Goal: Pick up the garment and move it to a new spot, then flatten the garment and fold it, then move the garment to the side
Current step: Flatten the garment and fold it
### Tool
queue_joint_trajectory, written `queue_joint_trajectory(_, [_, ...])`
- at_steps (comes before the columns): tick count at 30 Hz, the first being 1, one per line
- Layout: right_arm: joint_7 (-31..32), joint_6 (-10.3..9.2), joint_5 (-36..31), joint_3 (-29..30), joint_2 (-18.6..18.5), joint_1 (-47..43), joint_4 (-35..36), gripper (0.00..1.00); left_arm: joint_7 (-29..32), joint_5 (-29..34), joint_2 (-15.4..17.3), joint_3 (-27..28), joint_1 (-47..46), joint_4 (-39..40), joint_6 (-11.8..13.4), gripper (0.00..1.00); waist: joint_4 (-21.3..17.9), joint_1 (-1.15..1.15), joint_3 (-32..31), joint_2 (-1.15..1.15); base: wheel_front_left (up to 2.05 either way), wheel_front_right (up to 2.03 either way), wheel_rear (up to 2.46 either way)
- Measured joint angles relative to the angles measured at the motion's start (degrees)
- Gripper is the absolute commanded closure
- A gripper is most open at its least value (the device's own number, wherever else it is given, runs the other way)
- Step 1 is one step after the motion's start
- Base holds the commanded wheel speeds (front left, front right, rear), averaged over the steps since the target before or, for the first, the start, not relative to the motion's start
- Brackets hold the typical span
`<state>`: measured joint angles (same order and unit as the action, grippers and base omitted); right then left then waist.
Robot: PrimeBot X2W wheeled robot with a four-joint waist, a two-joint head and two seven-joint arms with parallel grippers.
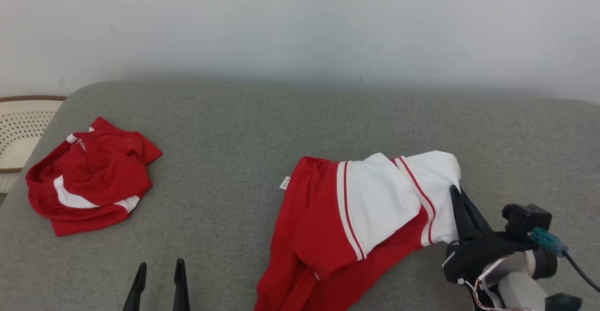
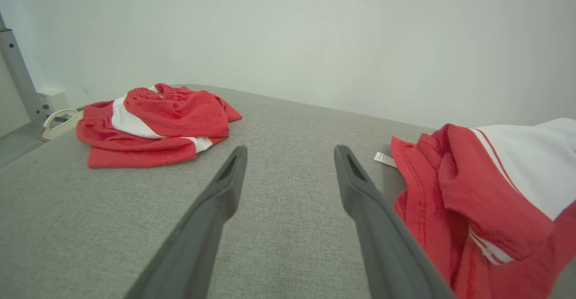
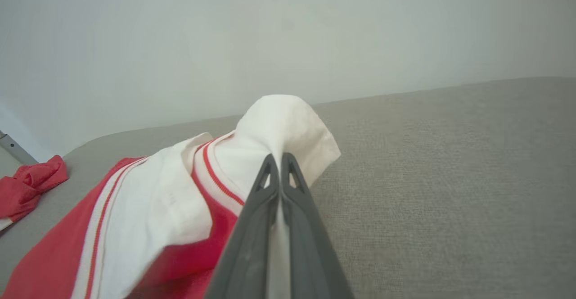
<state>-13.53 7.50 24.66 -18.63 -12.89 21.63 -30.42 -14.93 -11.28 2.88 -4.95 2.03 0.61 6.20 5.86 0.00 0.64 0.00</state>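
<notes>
Right tool [image 3: 279,157] pinches the garment [image 1: 375,198] — white corner, perhaps a sleeve; left tool [image 2: 290,150] wide.

Two red-and-white garments [image 1: 89,180] [image 1: 361,217]; perhaps one pale basket [image 1: 18,128].

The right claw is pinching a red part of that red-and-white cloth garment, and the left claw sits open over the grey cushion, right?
Not quite: the right claw pinches the white end of the red-and-white cloth garment, as the right wrist view shows. The left claw does sit open over the grey fabric cushion.
</notes>
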Motion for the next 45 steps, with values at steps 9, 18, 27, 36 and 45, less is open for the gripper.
queue_joint_trajectory(9, [7.38,0.0,-3.66,11.36,3.53,-16.37,18.49,1.0,0.0,-0.53,0.0,-0.32,-0.2,0.01,0.43,0.0,-2.24,0.0,0.75,0.0,0.0,0.0,0.0])
queue_joint_trajectory(18, [12.49,0.0,-6.78,15.35,5.94,-21.98,22.75,0.0,0.0,-0.56,0.0,-0.47,-0.34,-0.1,0.43,0.0,-2.39,0.0,0.87,0.0,0.0,0.0,0.0])
queue_joint_trajectory(27, [11.01,-0.01,-11.02,17.14,6.35,-22.13,26.03,0.0,0.0,-0.55,0.0,-0.52,-0.21,0.0,0.48,0.0,-2.67,-0.01,-0.43,0.0,0.0,0.0,0.0])
queue_joint_trajectory(36, [12.89,-0.01,-9.51,12.15,6.78,-21.6,23.86,0.0,0.0,0.35,0.0,-0.03,0.23,0.64,0.45,0.0,-2.17,-0.01,-1.14,0.0,0.0,0.0,0.0])
queue_joint_trajectory(45, [12.68,0.0,-6.91,8.62,6.04,-17.71,13.4,0.0,0.0,0.82,0.01,-0.22,0.37,0.59,0.01,0.0,-0.75,-0.01,-1.51,0.0,0.0,0.0,0.0])
